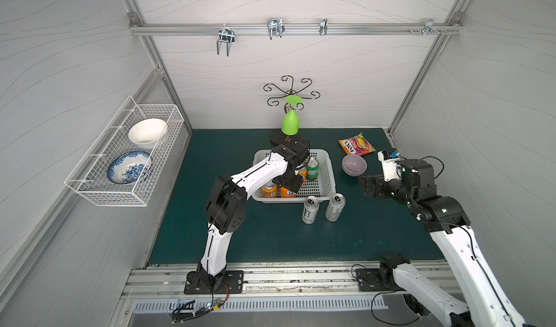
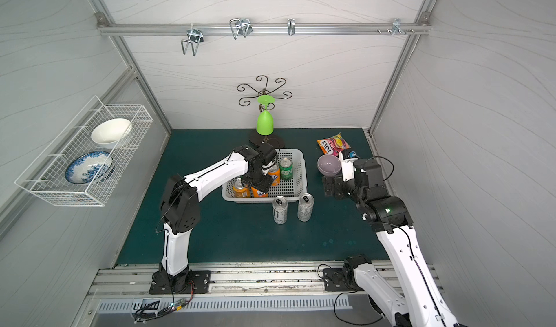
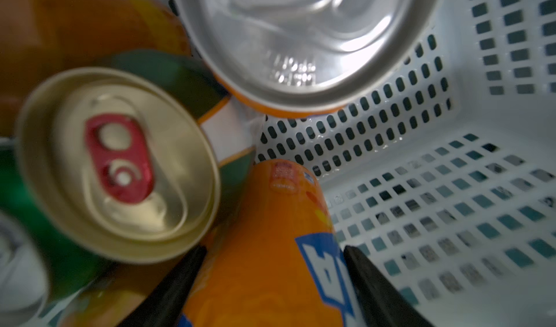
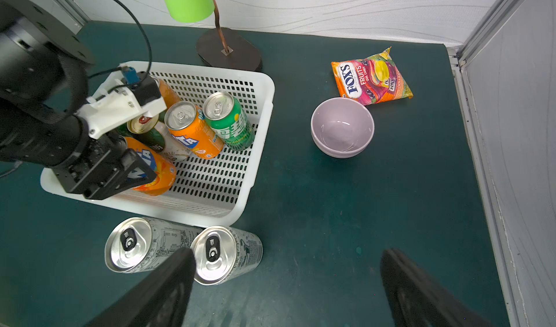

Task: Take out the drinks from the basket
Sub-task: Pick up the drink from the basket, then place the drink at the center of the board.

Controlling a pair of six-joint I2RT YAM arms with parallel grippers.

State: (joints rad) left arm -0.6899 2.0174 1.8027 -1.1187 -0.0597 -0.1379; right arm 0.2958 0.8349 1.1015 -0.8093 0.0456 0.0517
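Observation:
The white basket [image 1: 330,172] [image 4: 264,124] stands mid-table with several cans upright inside. My left gripper [image 1: 290,187] [image 3: 275,250] reaches into its near left part, shut on an orange Fanta can [image 3: 270,214] [image 4: 156,166], one finger on each side. Beside that can stand a gold-topped dark green can [image 3: 120,166], another Fanta [image 4: 192,130] and a green can [image 1: 313,169]. Two slim silver cans [image 1: 310,209] [image 1: 335,207] stand on the mat in front of the basket. My right gripper [image 1: 365,185] [image 4: 287,253] hangs open to the basket's right, holding nothing.
A purple bowl [image 1: 354,165] and an orange-yellow snack packet [image 1: 357,143] lie right of the basket. Behind the basket a black stand holds a green cup [image 1: 290,124]. On the left wall hangs a wire rack [image 1: 126,154] with two bowls.

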